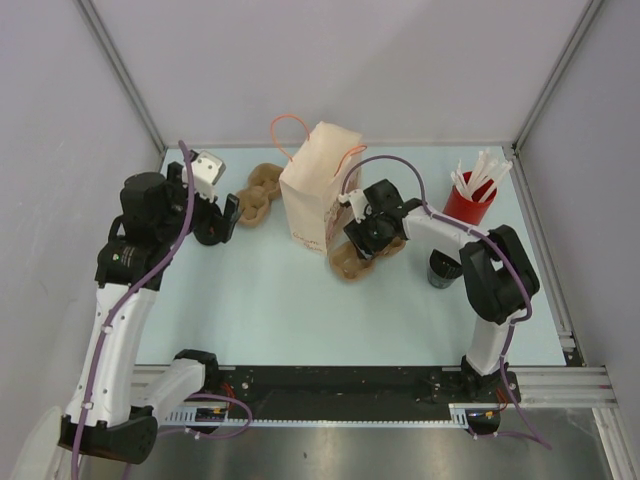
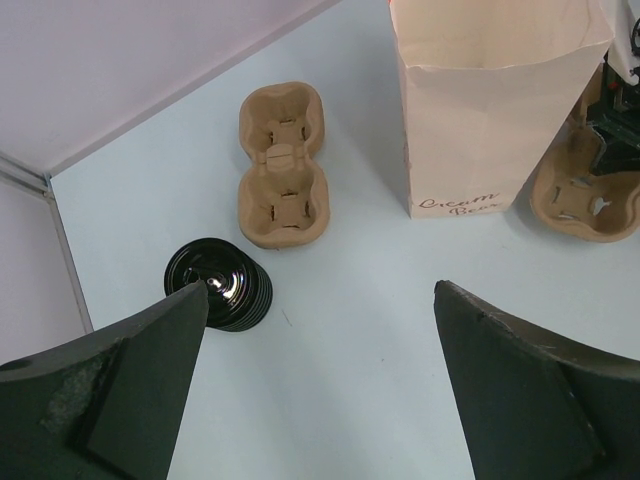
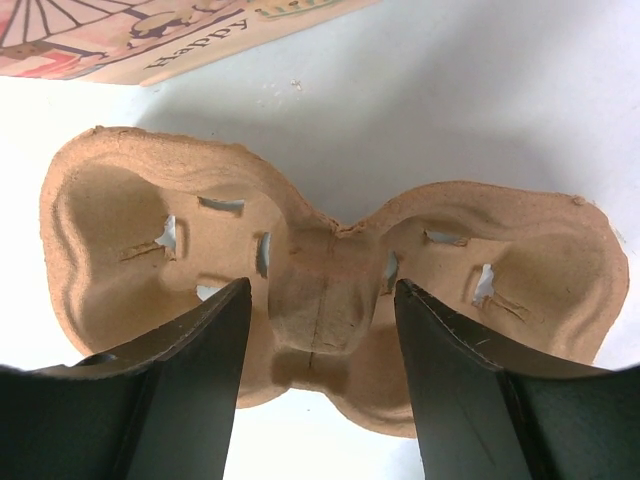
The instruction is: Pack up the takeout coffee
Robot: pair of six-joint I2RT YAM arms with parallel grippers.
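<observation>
A stack of black cup lids stands on the pale blue table just beyond the left fingertip in the left wrist view. In the top view it is hidden under my left gripper. My left gripper hangs above the table, open wide and holding nothing. My right gripper is lowered over a brown pulp cup carrier, its jaws on either side of the carrier's middle post with gaps still showing. That carrier lies right of the paper bag.
A second pulp carrier lies left of the upright bag. A black cup stands by the right arm, and a red cup of white sticks at the back right. Grey walls enclose the table on three sides.
</observation>
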